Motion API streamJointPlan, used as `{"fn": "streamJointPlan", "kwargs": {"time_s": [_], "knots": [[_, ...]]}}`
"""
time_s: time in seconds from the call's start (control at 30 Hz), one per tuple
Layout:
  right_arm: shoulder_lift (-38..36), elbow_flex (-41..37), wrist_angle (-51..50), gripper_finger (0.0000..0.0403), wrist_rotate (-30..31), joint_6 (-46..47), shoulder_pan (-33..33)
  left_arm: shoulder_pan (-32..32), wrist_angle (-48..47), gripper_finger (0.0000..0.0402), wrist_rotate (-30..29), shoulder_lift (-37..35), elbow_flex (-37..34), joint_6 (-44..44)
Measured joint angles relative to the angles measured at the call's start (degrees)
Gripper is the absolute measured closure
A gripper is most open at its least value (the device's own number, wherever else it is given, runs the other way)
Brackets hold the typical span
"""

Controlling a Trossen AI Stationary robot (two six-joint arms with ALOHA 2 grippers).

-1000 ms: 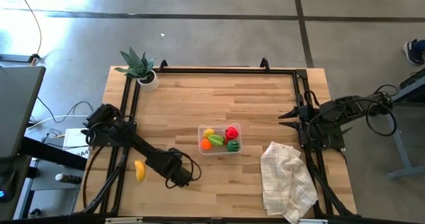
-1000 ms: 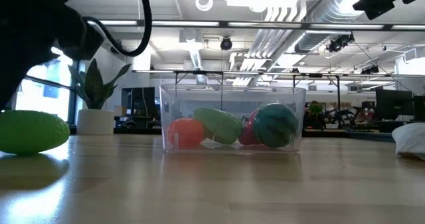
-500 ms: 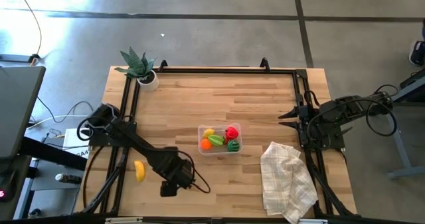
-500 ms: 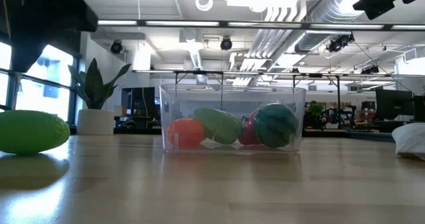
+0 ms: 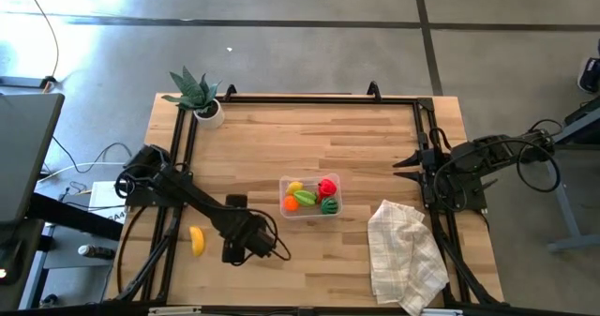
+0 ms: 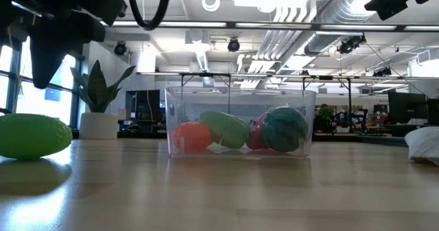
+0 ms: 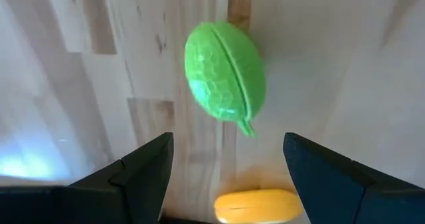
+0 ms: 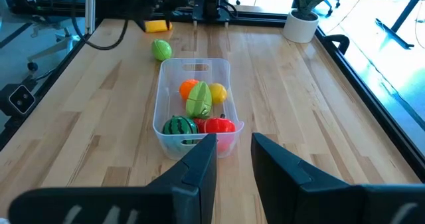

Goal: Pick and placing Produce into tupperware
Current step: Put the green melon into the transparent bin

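Two loose pieces remain outside the clear rectangular plastic tupperware (image 5: 311, 196): a round ridged green toy fruit (image 7: 224, 79) and a yellow toy banana (image 5: 197, 241), the latter near the table's left edge. The left gripper (image 7: 226, 167) hovers with jaws wide apart above the green fruit, so it should centre over it, then descend before closing. The right gripper (image 8: 232, 159) waits at the right edge, jaws nearly together and empty.

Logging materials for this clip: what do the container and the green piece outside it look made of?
Container: clear, likely rigid plastic; the fruit inside shows through its walls. Green piece: seemingly moulded plastic, matte and finely textured, with a raised seam along its length.
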Motion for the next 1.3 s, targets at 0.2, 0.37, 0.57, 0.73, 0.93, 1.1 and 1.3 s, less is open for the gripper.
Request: {"fn": "streamJointPlan", "kwargs": {"time_s": [0.2,0.37,0.57,0.73,0.93,1.1,1.3], "knots": [[0.0,0.0,0.0,0.0318,0.0,0.0,0.0,1.9,6.0,0.0126,2.2,-0.8,-0.4,3.6],[0.0,0.0,0.0,0.0318,0.0,0.0,0.0,4.3,5.5,0.0126,0.3,-5.3,-0.4,3.0],[0.0,0.0,0.0,0.0318,0.0,0.0,0.0,5.0,6.1,0.0126,-5.0,-13.3,-0.7,-2.4],[0.0,0.0,0.0,0.0318,0.0,0.0,0.0,5.1,10.4,0.0126,-4.1,-15.4,-5.5,-6.1],[0.0,0.0,0.0,0.0318,0.0,0.0,0.0,5.1,19.9,0.0126,1.2,-15.4,-12.6,-7.9],[0.0,0.0,0.0,0.0318,0.0,0.0,0.0,5.1,21.7,0.0126,1.7,-14.9,-15.1,-8.7],[0.0,0.0,0.0,0.0318,0.0,0.0,0.0,5.1,25.0,0.0126,3.2,-14.6,-18.1,-9.5]]}}
